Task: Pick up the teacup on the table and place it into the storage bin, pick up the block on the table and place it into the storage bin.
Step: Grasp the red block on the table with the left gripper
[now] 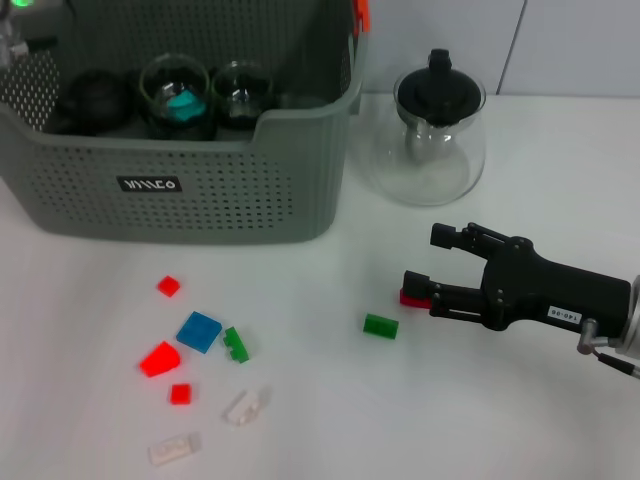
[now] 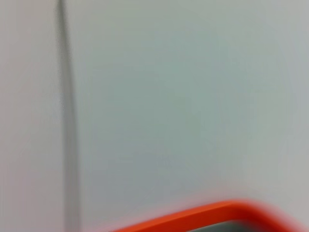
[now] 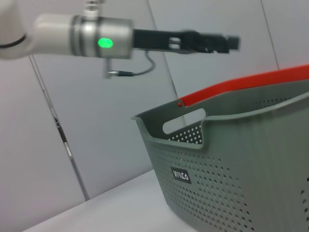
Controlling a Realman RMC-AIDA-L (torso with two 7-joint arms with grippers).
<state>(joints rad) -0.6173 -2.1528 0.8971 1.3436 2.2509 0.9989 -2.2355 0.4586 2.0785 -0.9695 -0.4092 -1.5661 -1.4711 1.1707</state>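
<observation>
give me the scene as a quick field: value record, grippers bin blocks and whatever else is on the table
right gripper: low over the table, jaws open and empty, a red block partly hidden by one finger
left gripper: raised above the storage bin
bin contents: glass cups, one holding something teal
loose blocks: green block by the right gripper; red, blue, green and clear ones in front of the bin
other: glass teapot beside the bin
</observation>
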